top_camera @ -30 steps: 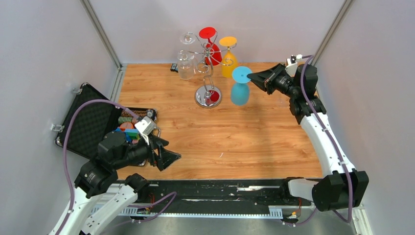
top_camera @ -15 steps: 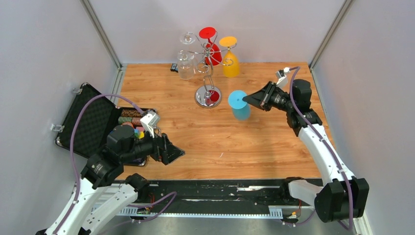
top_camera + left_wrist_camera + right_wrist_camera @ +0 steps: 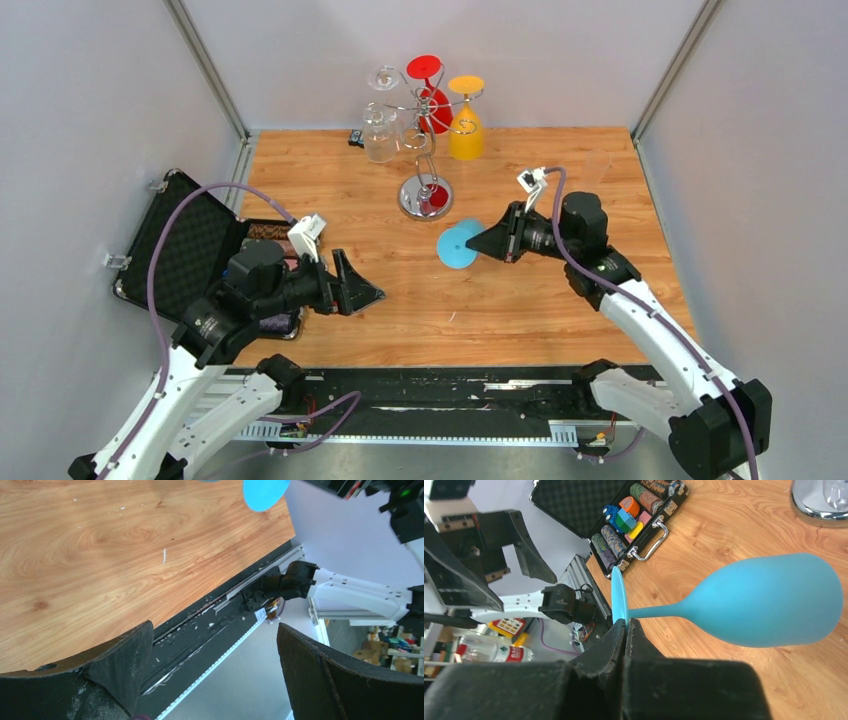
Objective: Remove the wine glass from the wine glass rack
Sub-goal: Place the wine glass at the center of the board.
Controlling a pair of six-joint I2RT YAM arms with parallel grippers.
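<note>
Pinching the light, stiff, likely slick blue wine glass [image 3: 769, 602] by its thin foot in the fully closed right claw [image 3: 626, 625], mid-frame, clear of the wine glass rack [image 3: 415, 197], with the left claw [image 3: 214, 627] gaping empty.

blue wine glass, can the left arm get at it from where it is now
Probably yes. The left gripper is open and faces roughly toward the blue wine glass, and nothing stands between them on the table. The right gripper is shut on its foot end, so the bowl looks free to take.
</note>
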